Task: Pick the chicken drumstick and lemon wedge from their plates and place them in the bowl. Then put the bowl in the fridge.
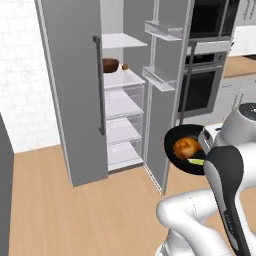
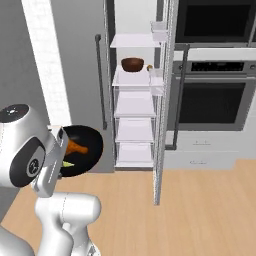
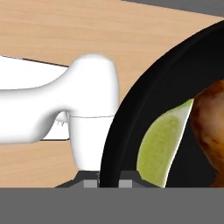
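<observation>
In the hand view we see the gripper (image 3: 109, 181) with its two dark tips drawn together on the rim of the black bowl (image 3: 131, 113), one tip on each side of the rim's edge, so the bowl is clamped and carried off the floor. Inside the bowl the lemon wedge (image 3: 159, 146) lies against the inner wall, touching the chicken drumstick (image 3: 210, 127), whose glossy brown bulk sits just beside it toward the bowl's middle. In the left base view we find the bowl (image 1: 175, 145) held tilted, its open face turned toward the camera, at the end of the white arm, with the drumstick (image 1: 186, 147) and a sliver of the wedge (image 1: 197, 161) resting in it. In the right base view the same bowl (image 2: 92, 142) appears beside the arm's wrist, with the drumstick (image 2: 76, 147) and the wedge (image 2: 68, 163) in it. Beyond the bowl stands the fridge (image 1: 70, 100), its right door swung open and its white shelves (image 2: 134, 107) exposed; we note a small brown bowl (image 2: 132, 64) on an upper shelf. To the right of the fridge stands the black-fronted wall oven (image 2: 212, 102), and a wooden floor (image 1: 75, 215) spreads below.
</observation>
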### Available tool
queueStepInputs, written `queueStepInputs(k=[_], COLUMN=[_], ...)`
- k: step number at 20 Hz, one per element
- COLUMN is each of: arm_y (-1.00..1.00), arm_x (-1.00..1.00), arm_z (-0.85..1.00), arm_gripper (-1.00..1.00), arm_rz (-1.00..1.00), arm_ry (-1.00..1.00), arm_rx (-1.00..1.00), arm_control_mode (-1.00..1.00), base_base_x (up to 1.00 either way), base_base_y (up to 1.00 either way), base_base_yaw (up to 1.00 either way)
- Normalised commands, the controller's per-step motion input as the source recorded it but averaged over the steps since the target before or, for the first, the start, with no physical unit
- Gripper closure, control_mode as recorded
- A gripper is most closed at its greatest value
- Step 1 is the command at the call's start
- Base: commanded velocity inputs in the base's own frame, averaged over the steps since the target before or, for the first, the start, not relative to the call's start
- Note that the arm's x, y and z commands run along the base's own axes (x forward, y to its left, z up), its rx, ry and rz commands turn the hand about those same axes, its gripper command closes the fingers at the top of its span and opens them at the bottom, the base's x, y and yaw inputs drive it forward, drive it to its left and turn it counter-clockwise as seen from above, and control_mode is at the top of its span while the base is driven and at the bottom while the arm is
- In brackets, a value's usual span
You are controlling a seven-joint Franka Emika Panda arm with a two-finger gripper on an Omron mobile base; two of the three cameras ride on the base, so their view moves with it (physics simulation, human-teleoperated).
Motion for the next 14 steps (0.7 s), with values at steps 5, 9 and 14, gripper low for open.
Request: queueStepInputs(k=[5,9,14], arm_y=[0.00,0.00,0.00], arm_x=[0.00,0.00,0.00], arm_z=[0.00,0.00,0.00], arm_gripper=[1.00,1.00,1.00], arm_rz=[0.00,0.00,0.00], arm_ry=[0.00,0.00,0.00], arm_rx=[0.00,0.00,0.00], arm_control_mode=[1.00,1.00,1.00], base_base_x=[1.00,0.92,0.85], base_base_y=[-0.19,0.00,0.00], base_base_yaw=[0.00,0.09,0.05])
